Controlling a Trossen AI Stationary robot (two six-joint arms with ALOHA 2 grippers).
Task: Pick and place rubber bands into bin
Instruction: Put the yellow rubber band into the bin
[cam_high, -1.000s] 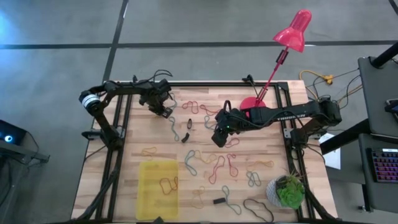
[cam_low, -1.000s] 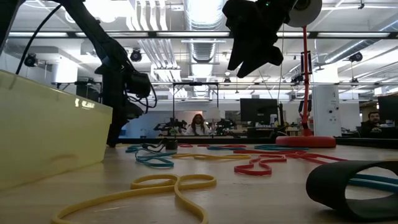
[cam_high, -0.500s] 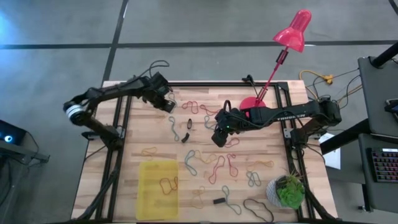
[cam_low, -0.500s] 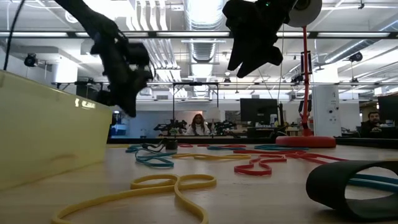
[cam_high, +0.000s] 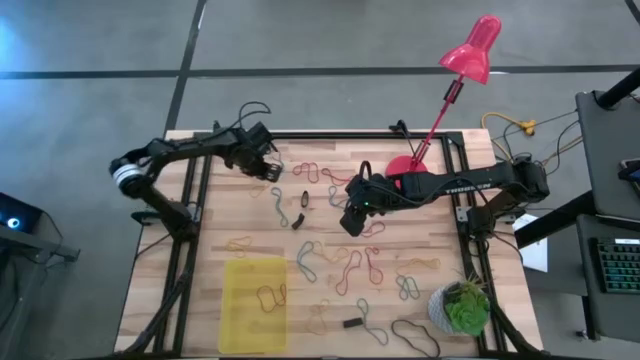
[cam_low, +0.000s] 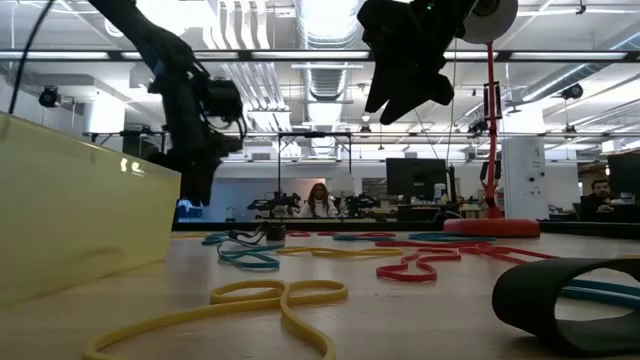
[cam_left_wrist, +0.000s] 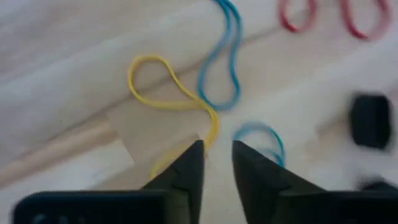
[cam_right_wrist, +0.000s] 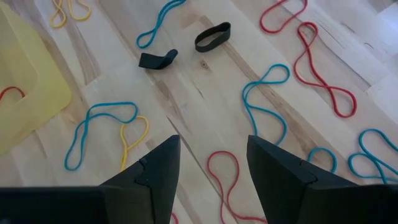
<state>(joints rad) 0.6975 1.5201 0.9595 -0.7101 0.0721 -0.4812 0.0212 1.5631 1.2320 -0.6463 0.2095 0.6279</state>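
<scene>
Rubber bands in red, blue, yellow and tan lie scattered flat over the wooden table (cam_high: 330, 262). The yellow bin (cam_high: 254, 303) sits near the table's near-left corner with one band (cam_high: 270, 296) inside. My left gripper (cam_high: 267, 170) (cam_left_wrist: 217, 152) is low over the far-left part of the table, its fingers a narrow gap apart, just above a yellow band (cam_left_wrist: 155, 84) and a blue band (cam_left_wrist: 222, 68). My right gripper (cam_high: 352, 216) (cam_right_wrist: 211, 158) hovers part open above the table's middle, holding nothing.
A pink desk lamp (cam_high: 468, 50) stands at the far right, its base (cam_high: 405, 165) beside the right arm. A potted plant (cam_high: 462, 306) and a black cable loop (cam_high: 415, 336) occupy the near-right corner. Small dark blocks (cam_high: 300, 203) (cam_high: 352, 322) lie among the bands.
My left gripper rose and swung toward the far edge, tipping as it went. It is now higher than before, over the yellow and blue bands. No band has visibly moved.
</scene>
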